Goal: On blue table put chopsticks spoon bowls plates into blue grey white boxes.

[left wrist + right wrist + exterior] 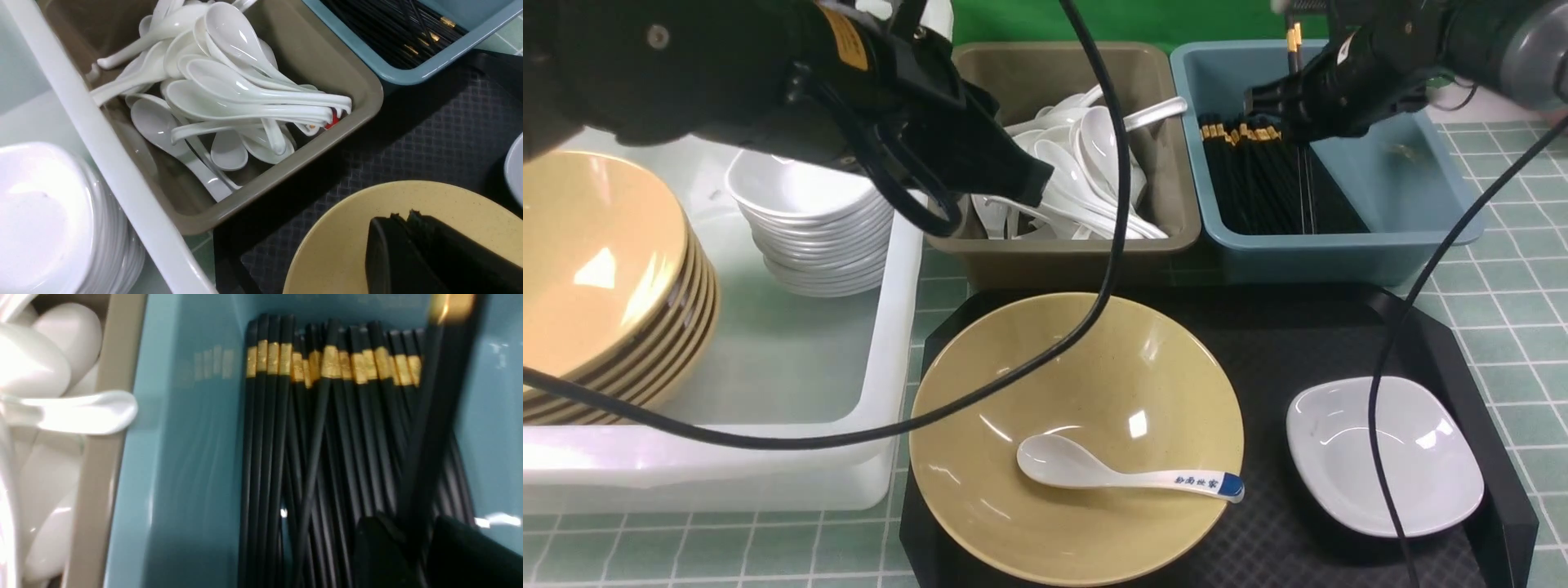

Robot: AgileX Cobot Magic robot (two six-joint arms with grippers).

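My right gripper [1294, 122] hangs over the blue box [1413, 180] and is opening around black chopsticks [1291, 49] that stand steeply, gold bands up; the wrist view shows them [433, 416] between the pads, above several chopsticks [327, 437] lying in the box. My left gripper [1031, 184] is shut and empty above the grey box's [1152, 90] front left; in its wrist view [402, 216] it hovers over a tan bowl [339, 245]. That bowl [1094, 384] sits on the black tray with the blue-lettered spoon [1111, 474] in it. A white plate [1384, 453] lies beside it.
The grey box holds several plain white spoons [1078, 155]. The white box [882, 343] at left holds a stack of tan bowls [605, 269] and a stack of white plates [809, 220]. The black tray [1298, 327] lies on the blue table [1503, 286]. Cables hang across the tray.
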